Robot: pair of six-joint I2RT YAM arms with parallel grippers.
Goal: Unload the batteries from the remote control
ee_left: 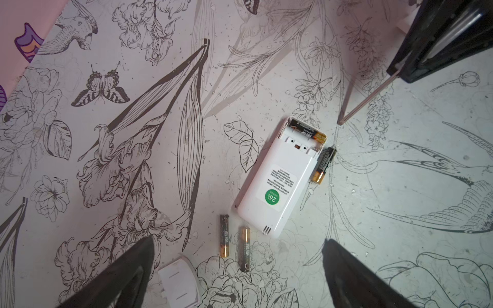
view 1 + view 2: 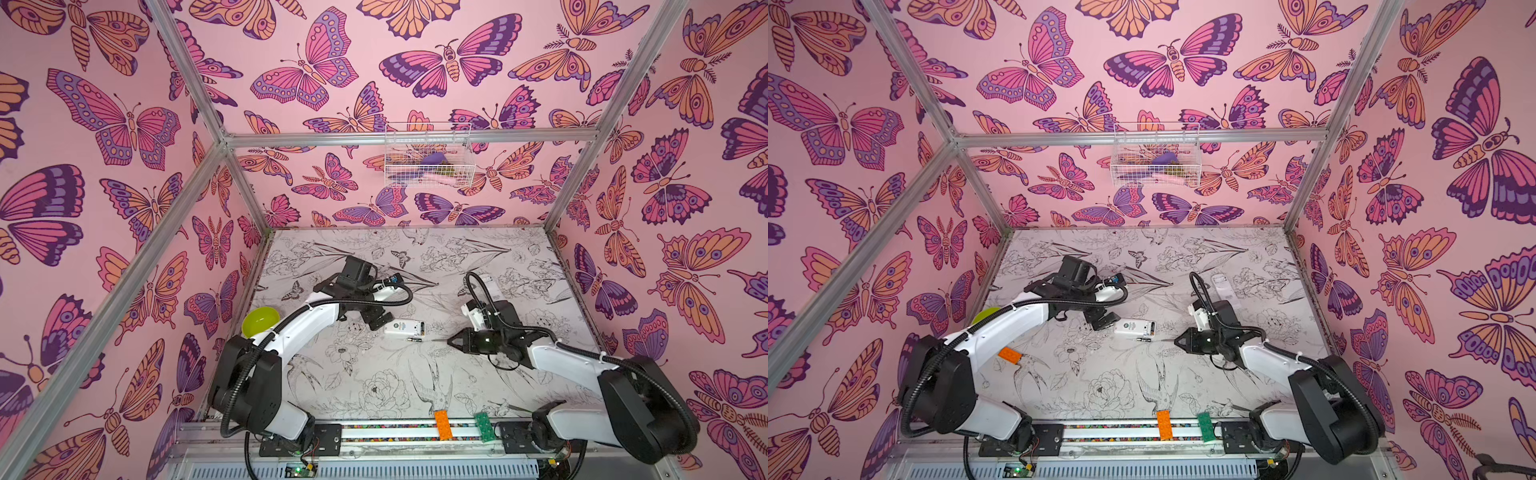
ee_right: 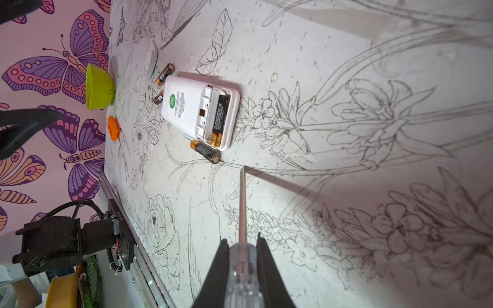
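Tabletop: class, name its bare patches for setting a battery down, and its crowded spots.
Bare: the stretch between the remote and the orange brick at the front; the strip along the back wall. Crowded: around the remote, among loose batteries, screwdriver, left gripper and right gripper.

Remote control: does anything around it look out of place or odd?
The remote control lies face down with its compartment open and a battery still inside. Three batteries lie loose beside it, one along its side, and a white cover lies apart. Nothing looks damaged.
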